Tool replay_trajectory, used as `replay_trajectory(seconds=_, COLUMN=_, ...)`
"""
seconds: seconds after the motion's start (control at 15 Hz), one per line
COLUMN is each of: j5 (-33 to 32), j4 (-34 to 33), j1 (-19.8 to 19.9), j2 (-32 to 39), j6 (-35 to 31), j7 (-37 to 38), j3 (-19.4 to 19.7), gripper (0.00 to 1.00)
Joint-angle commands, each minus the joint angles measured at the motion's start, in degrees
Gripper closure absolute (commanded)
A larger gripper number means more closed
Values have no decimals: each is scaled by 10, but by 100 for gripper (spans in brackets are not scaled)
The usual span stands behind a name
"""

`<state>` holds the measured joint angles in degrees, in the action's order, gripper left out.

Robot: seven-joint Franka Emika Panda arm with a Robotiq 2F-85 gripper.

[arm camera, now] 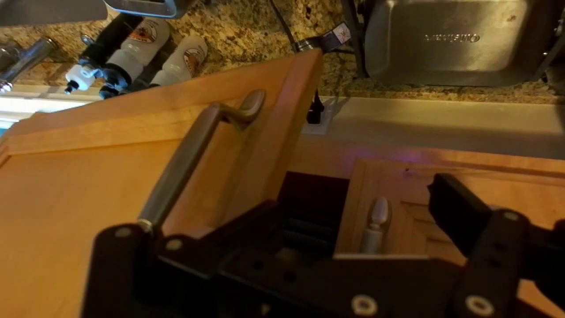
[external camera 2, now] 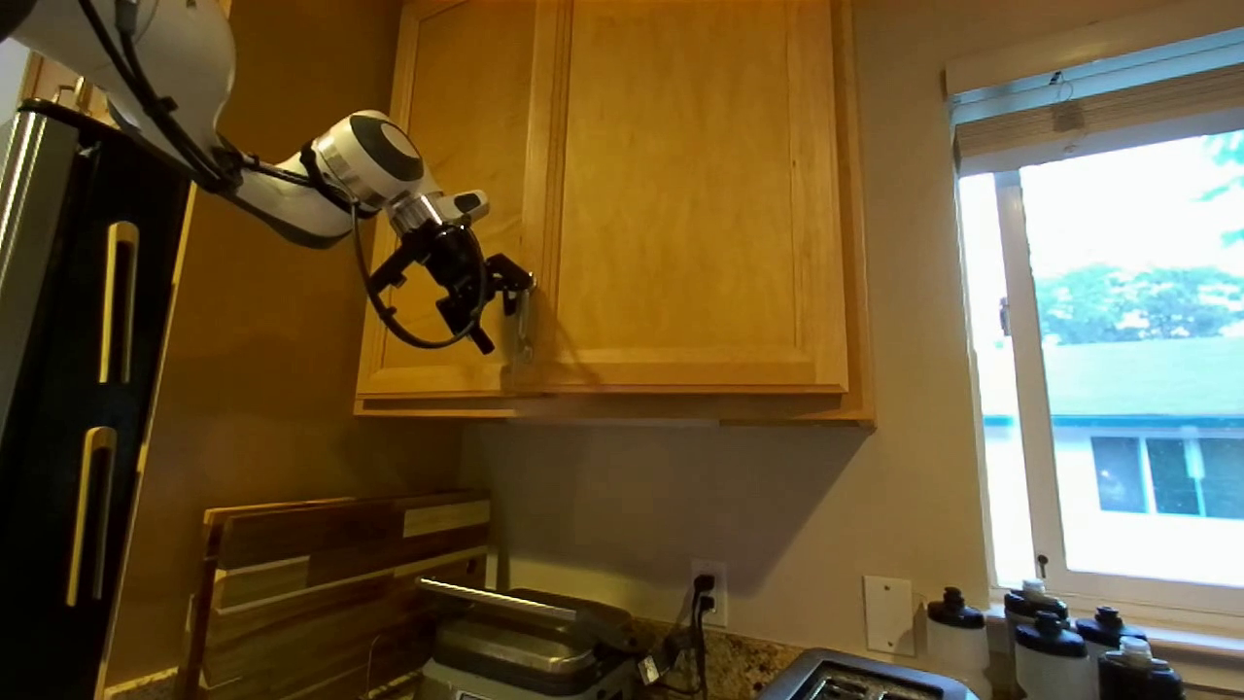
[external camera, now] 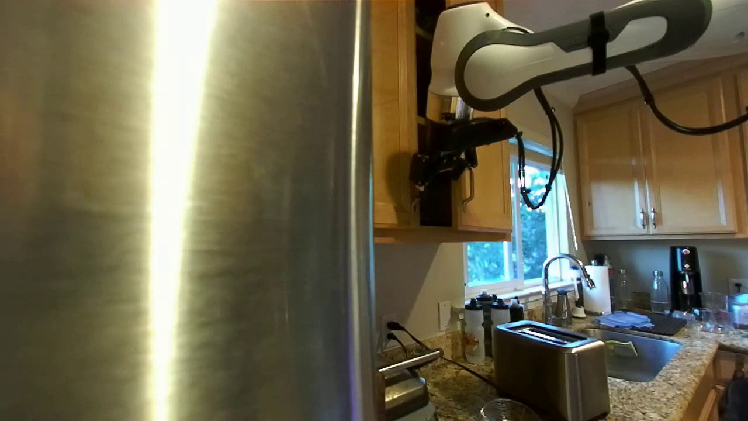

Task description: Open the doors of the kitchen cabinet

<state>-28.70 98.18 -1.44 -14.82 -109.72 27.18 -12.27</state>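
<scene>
The kitchen cabinet hangs on the wall, its honey wood doors in both exterior views. Of these, the window-side door stands ajar, with a dark gap beside it. The fridge-side door appears flat against the frame. My gripper is in front of the gap, jaws spread and holding nothing. In the wrist view, the ajar door's bar handle runs down behind my left finger linkage. The flat door's handle appears between the fingers, its lower part hidden; contact I cannot tell.
A brushed-steel fridge panel stands beside the cabinet. Below are a toaster, a metal grill press and wooden cutting boards. Several bottles stand under the window.
</scene>
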Motion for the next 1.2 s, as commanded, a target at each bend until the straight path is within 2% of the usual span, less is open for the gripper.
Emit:
replay_trajectory(seconds=0.0, j5=-32, j4=21, j1=32, j2=-41, j6=44, j7=3, j3=28, gripper=0)
replay_trajectory(seconds=0.6, j5=-38, j4=65, j1=45, j2=-113, j6=170, j7=63, j3=36, gripper=0)
replay_trajectory(seconds=1.0, j5=-59, j4=73, j1=76, j2=-146, j6=296, j7=112, j3=51, gripper=0)
replay_trajectory(seconds=1.13, j5=-74, j4=69, j1=82, j2=-144, j6=317, j7=105, j3=63, gripper=0)
